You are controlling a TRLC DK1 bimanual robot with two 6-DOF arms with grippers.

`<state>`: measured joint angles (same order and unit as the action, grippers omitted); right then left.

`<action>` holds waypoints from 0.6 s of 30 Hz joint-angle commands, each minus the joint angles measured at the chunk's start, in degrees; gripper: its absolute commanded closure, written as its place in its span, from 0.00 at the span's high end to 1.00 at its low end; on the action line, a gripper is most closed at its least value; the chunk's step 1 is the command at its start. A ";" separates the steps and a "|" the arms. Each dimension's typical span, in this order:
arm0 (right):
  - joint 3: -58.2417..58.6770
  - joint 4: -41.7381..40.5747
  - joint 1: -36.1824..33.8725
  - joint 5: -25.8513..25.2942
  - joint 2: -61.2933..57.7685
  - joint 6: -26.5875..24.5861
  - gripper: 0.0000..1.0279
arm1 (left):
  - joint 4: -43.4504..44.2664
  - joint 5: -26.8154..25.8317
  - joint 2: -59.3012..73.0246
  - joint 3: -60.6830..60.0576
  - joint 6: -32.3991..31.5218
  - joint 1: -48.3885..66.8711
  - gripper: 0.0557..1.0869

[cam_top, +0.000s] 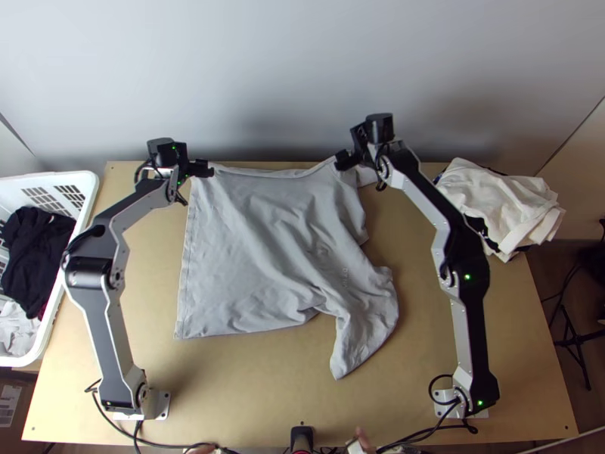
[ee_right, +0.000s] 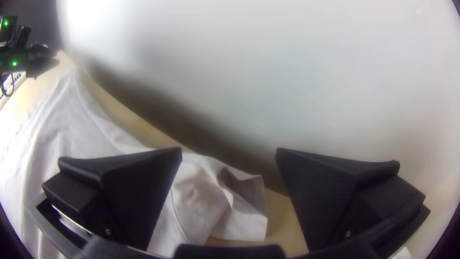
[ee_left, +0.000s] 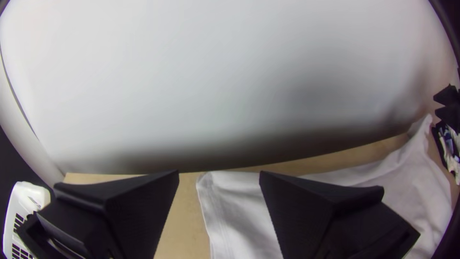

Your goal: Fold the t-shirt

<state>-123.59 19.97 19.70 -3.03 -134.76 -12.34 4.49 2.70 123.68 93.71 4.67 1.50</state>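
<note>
The grey t-shirt [cam_top: 249, 242] lies spread, its left part fairly flat, its lower right part bunched and trailing toward the near edge. At its far left corner is my left gripper [cam_top: 201, 169]; by its far right part is my right gripper [cam_top: 346, 160]. In the left wrist view, my left gripper [ee_left: 219, 173] stands open, with a corner of the shirt [ee_left: 230, 201] beyond and between its fingers. The right wrist view has my right gripper [ee_right: 229, 150] open too, a creased, partly raised flap of the shirt [ee_right: 201, 196] lying between its fingers.
A white basket [cam_top: 85, 208] holding dark and light clothes stands off the table's left side. White and dark cloths [cam_top: 499, 200] are piled at the far right corner. A pale wall [cam_top: 287, 83] rises behind the table. Bare wood [cam_top: 257, 378] lies in front of the shirt.
</note>
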 commanded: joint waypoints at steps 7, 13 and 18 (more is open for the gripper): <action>6.78 12.47 -1.07 1.97 15.76 5.04 0.96 | -27.52 -15.71 -20.93 -9.78 -1.68 -3.43 0.92; 21.20 12.99 -0.46 1.97 29.03 5.04 0.96 | -35.34 -17.99 -33.94 -21.47 3.33 -4.22 0.92; 31.83 15.28 1.83 1.97 39.31 4.96 0.96 | -44.48 -18.34 -45.02 -28.67 8.43 -4.13 0.92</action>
<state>-104.49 32.29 19.57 -1.19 -108.14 -7.49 -28.88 -13.89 92.14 74.26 7.84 -2.17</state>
